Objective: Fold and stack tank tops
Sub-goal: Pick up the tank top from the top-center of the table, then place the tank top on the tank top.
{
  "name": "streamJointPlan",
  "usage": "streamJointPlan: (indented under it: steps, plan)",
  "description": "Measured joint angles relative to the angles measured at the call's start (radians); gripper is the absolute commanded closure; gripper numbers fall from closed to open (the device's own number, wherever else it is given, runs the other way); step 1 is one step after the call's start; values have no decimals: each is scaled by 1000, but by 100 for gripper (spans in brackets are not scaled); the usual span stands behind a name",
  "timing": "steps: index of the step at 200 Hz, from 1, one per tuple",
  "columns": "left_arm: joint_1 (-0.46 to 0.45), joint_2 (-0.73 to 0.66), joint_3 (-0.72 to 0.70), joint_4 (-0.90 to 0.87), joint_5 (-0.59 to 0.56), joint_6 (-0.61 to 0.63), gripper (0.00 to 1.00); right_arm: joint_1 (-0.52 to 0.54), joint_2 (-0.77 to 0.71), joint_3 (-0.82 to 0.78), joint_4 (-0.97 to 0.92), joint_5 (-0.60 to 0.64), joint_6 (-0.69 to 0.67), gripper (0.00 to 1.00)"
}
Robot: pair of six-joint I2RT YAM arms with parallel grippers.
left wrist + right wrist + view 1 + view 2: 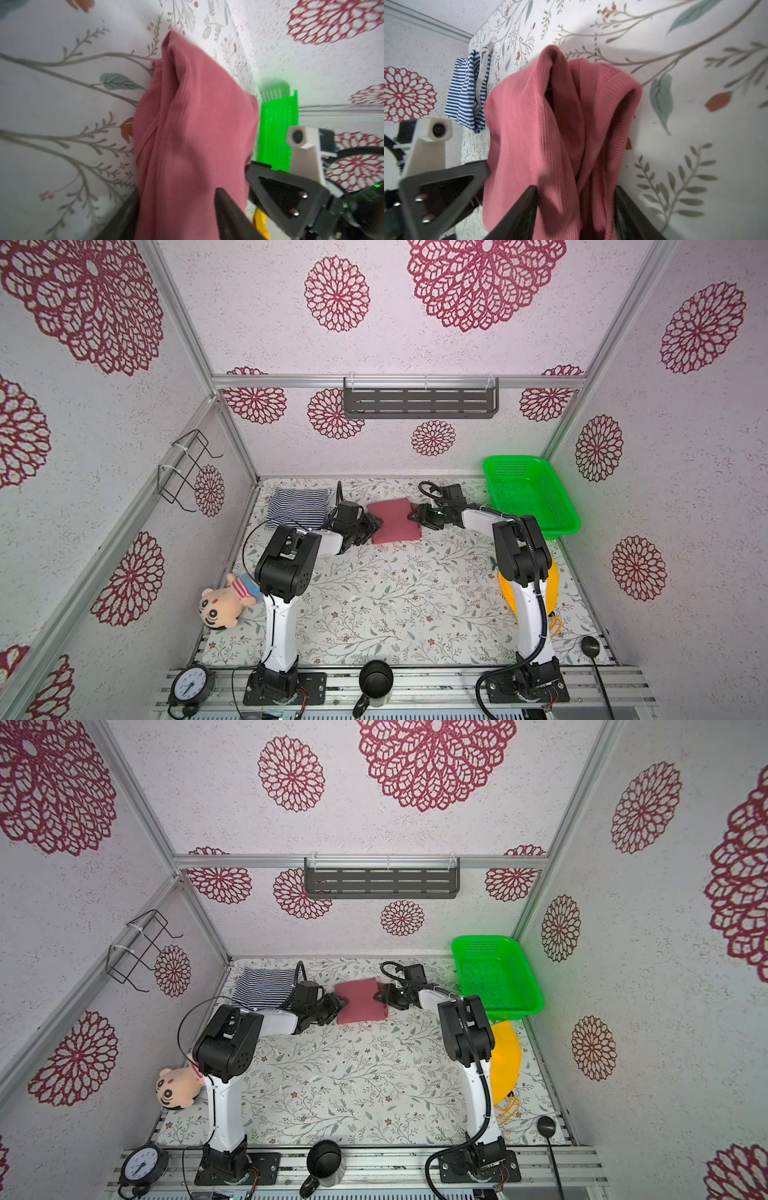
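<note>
Grip closing on red top (395, 520), both arms. We find it folded into a small packet at the far middle of the table (395, 597). The left gripper (372, 526) is at its left edge and the right gripper (412, 516) at its right edge. Each wrist view shows dark fingers (228, 209) on either side of bunched red cloth. We therefore read both pincers as still closing on the red top, neither spread wide nor pressed together on nothing. In both top views the packet is still roughly square, which fits that reading. Whether it is clear of the table we cannot tell.

Why grip it so, in our judgement: a hold on opposite edges should keep the folded layers together when the packet is raised. A one-sided hold would likely let it fall open.

Striped top (297, 506) lies folded at the far left, near the red top but apart from it, beyond the left arm. We take it as the base of the stack. Folding looks done for both; stacking is not yet done.

Basket (528, 493) sits at the far right. Yellow cloth (505, 1056) lies at the near right, partly under the right arm, and we judge it to be outside the task.

Count:
- tops 2 (1 red, 1 striped)
- grippers 2
- basket 1
- yellow cloth 1
- plush (222, 605) 1, near left
- clock (191, 684) 1 and mug (376, 676) 1, on the near rail
</note>
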Motion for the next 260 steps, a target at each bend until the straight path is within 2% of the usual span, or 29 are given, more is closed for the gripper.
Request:
streamJointPlan:
  steps: [39,46,54,115,127,143,159,183,222,260]
  plan:
    - [-3,2,37,-92,-11,24,93,18,24,8,25,-19,32,80]
    - [-3,2,56,-117,-14,33,100,21,29,16,23,-21,39,88]
    - [-3,2,83,-145,-14,49,100,24,33,24,23,-20,51,100]
    - [13,-17,298,-391,-27,235,100,91,32,46,84,19,51,100]
    - [25,-32,333,-458,-23,282,100,112,32,44,120,24,58,80]
    - [48,-46,388,-545,-12,343,100,135,28,37,178,22,76,45]
    - [77,-49,463,-639,3,410,100,151,2,-1,248,19,92,28]
    - [111,-49,568,-763,19,500,100,157,-77,-81,309,7,105,21]
    - [172,-49,723,-931,55,615,100,99,-301,-244,335,17,98,21]
    - [251,-40,835,-1052,98,698,100,39,-535,-350,248,83,-7,21]
